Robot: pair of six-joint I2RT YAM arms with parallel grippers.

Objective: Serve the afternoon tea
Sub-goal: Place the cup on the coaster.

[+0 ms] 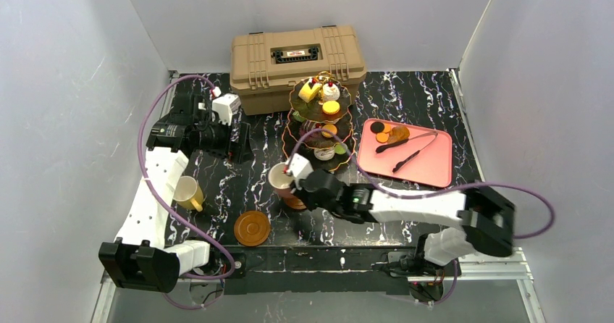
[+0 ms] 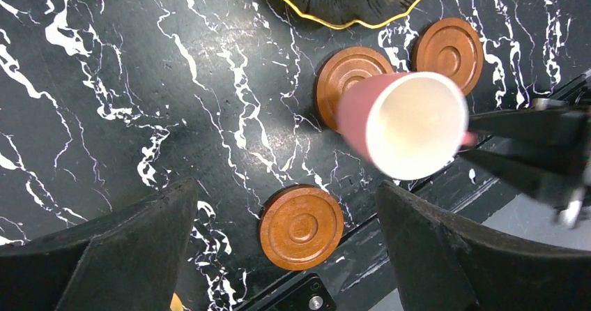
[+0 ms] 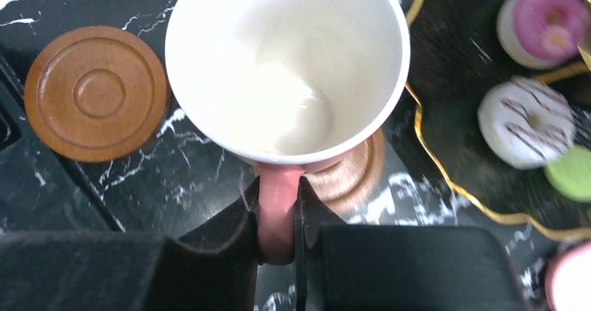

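The pink cup [image 3: 286, 67] hangs over a brown saucer [image 3: 352, 175] at the front of the black marbled surface [image 2: 104, 81], just beside the gold-rimmed lowest tier of the three-tier stand [image 3: 449, 95]. Its mouth faces up and it looks empty. Its base is a little above the saucer, not touching it, and the cup is slightly blurred. The right tool [image 3: 277, 189] is closed narrowly on the cup's handle [image 3: 277, 217], one finger on each side. That grip keeps the fingers clear of the rim and lets the cup be lined up over the saucer's centre ring. The spot seems chosen so the drink stands within reach of the pastries, a white doughnut [image 3: 530, 123] and a pink doughnut [image 3: 547, 18] on the tier. A second saucer [image 3: 97, 91] lies bare, well apart toward the near edge, probably meant for the yellow cup [image 1: 190, 193], which stands directly on the surface by the left arm. The left tool [image 2: 286, 189] hangs above the surface with its fingers spread wide, holding nothing and looking down on the scene. Farther right, a red tray [image 1: 427, 167] carries tongs [image 1: 413, 153], and a tan toolbox [image 1: 297, 66] stands behind the stand.
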